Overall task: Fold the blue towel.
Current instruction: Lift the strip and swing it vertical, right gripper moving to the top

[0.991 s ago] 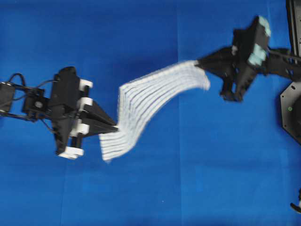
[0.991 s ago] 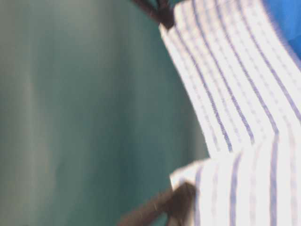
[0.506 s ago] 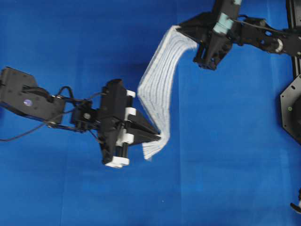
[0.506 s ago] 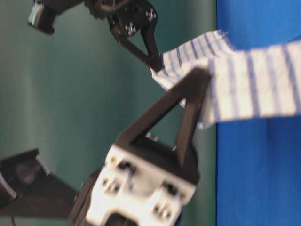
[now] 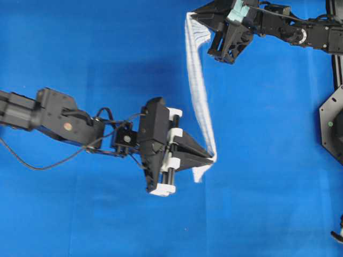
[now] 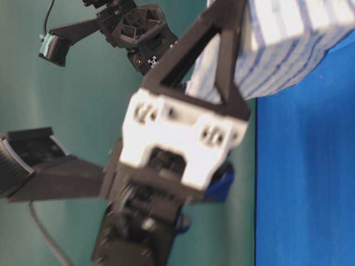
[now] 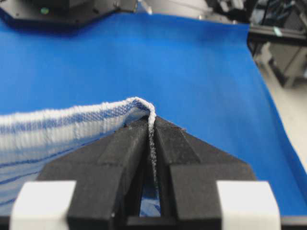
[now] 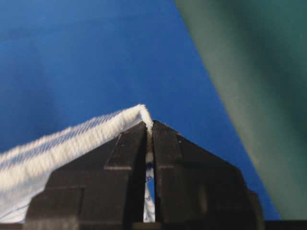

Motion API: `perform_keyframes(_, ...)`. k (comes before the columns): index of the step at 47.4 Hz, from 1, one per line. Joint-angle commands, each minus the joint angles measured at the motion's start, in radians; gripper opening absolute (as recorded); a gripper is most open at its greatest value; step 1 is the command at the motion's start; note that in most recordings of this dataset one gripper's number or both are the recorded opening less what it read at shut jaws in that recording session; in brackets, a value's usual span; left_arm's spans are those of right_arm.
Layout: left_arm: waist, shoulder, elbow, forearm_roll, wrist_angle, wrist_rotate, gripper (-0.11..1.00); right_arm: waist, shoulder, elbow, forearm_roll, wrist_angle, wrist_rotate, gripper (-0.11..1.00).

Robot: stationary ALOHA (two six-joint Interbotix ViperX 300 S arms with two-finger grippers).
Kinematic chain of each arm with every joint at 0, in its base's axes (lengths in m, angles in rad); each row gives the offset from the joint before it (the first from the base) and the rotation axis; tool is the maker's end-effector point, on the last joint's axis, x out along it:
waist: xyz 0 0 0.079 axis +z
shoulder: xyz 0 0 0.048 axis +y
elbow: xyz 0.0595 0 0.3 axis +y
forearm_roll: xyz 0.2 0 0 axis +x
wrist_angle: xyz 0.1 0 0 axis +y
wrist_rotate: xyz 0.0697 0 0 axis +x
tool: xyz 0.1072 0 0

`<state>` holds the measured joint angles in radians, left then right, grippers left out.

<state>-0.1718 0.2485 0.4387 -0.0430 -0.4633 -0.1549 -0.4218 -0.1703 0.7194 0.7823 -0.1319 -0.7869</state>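
Here the white woven towel with thin blue stripes (image 5: 199, 91) hangs off the solid-blue covered surface (image 5: 80, 48), stretched as a narrow band running from twelve o'clock down toward five o'clock in the overhead view; the left gripper (image 5: 213, 157) is clamped tight on its lower corner, the cloth edge pinched between the black jaws in the left wrist view; the right gripper (image 5: 191, 17) is closed just as firmly on the upper corner, near the surface's far edge. Each hold is only a thin bite at the hem, so a sharp pull apart could tug a corner free; the towel also looks twisted along its length, and laying it down like that would likely leave a crooked, bunched fold.
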Motion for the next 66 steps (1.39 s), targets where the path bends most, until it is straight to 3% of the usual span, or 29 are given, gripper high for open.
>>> perform_keyframes(1,0.000,0.011,-0.035,-0.002,-0.058,0.002,0.03,-0.015,-0.008,-0.023,-0.003,-0.006,0.000,-0.05)
perform_keyframes(20,-0.008,0.071,-0.011,-0.003,-0.212,0.000,0.03,-0.021,0.098,-0.035,-0.003,-0.003,0.000,-0.05)
perform_keyframes(41,-0.052,0.058,0.143,-0.015,-0.327,-0.009,0.03,-0.026,0.199,-0.104,-0.003,0.018,-0.002,-0.05)
perform_keyframes(57,-0.080,0.029,0.239,-0.066,-0.327,-0.012,0.03,-0.023,0.296,-0.187,-0.003,0.054,-0.002,-0.05)
perform_keyframes(66,-0.092,0.018,0.282,-0.118,-0.325,-0.025,0.03,-0.015,0.348,-0.238,-0.003,0.066,-0.002,-0.04)
